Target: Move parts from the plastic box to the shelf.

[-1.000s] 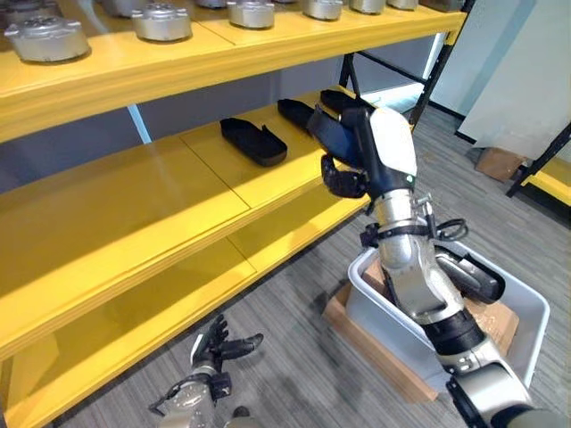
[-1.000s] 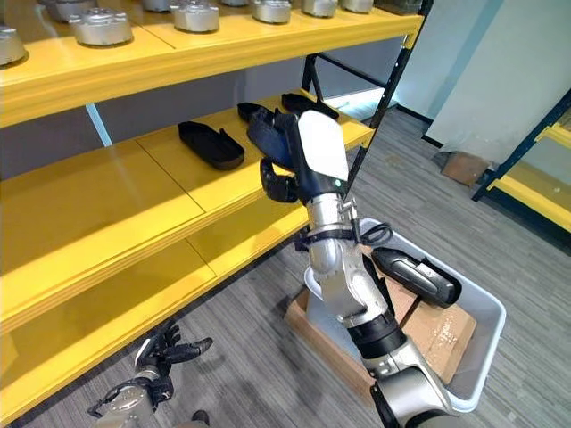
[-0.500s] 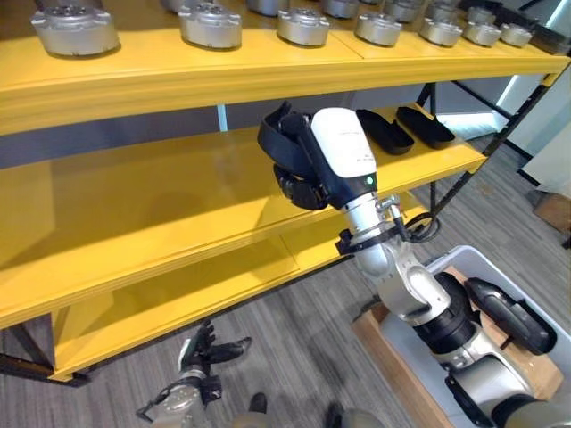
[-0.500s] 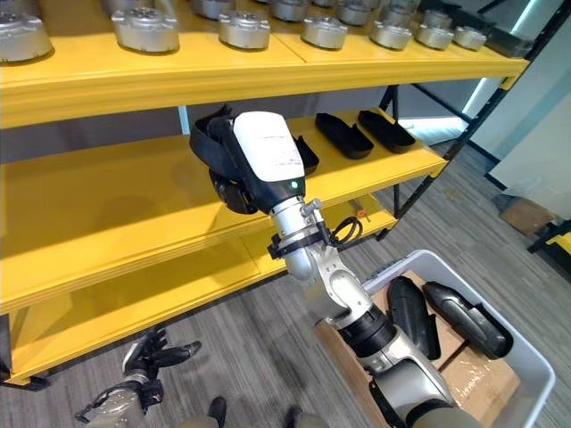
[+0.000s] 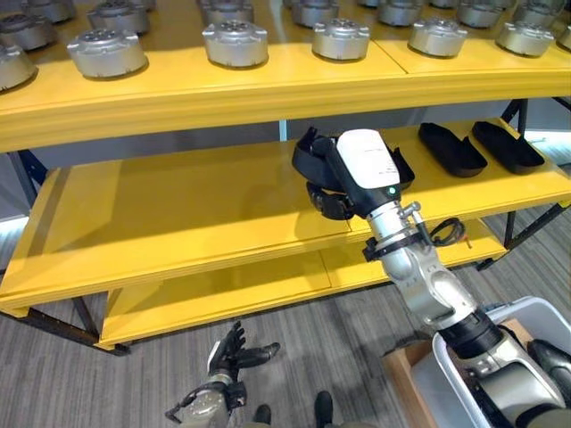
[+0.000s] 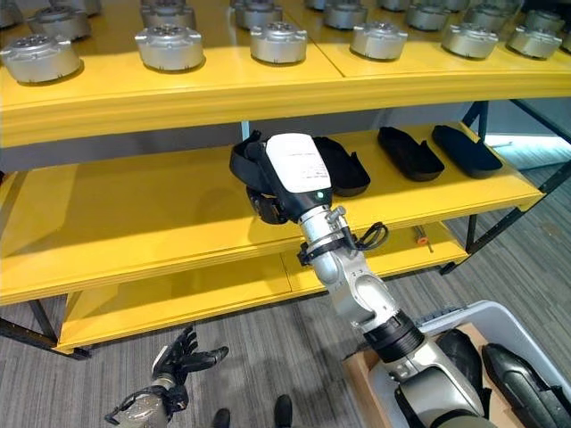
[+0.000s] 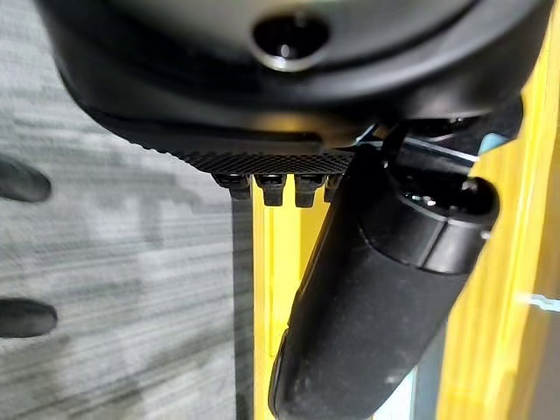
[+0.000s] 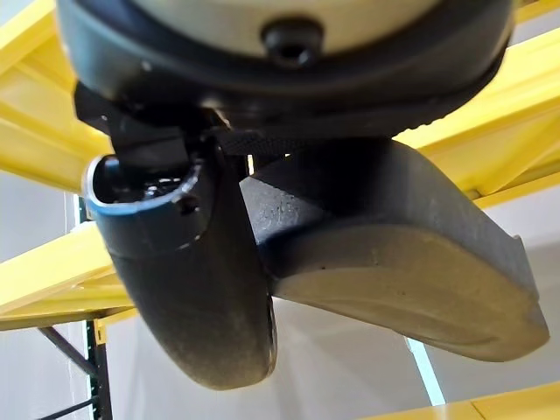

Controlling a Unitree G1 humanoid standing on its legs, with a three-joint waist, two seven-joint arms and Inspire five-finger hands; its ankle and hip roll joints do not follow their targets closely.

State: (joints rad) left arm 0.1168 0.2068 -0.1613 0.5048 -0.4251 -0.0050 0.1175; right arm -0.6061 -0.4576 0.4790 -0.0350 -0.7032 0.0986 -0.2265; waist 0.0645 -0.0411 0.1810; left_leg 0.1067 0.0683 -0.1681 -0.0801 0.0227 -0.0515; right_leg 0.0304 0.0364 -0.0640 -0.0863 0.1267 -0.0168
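The right hand (image 6: 268,183) has carried a black part (image 8: 394,262), gripped, over the shelf (image 5: 178,223) (three already placed; more wait in the plastic box (image 6: 500,316)).

Right hand (image 5: 343,174): white back cover faces the head camera and hides most of the dark part (image 8: 394,254) it grips; only edges of the part stick out beside it. Plastic box (image 5: 459,374): cut off at the lower right corner, its contents mostly out of frame in the left eye view. Silver round parts (image 5: 235,42) on the shelf's (image 5: 178,214) top level: far row clipped by the upper edge. Left hand (image 5: 234,349): small and low, finger detail hard to read.
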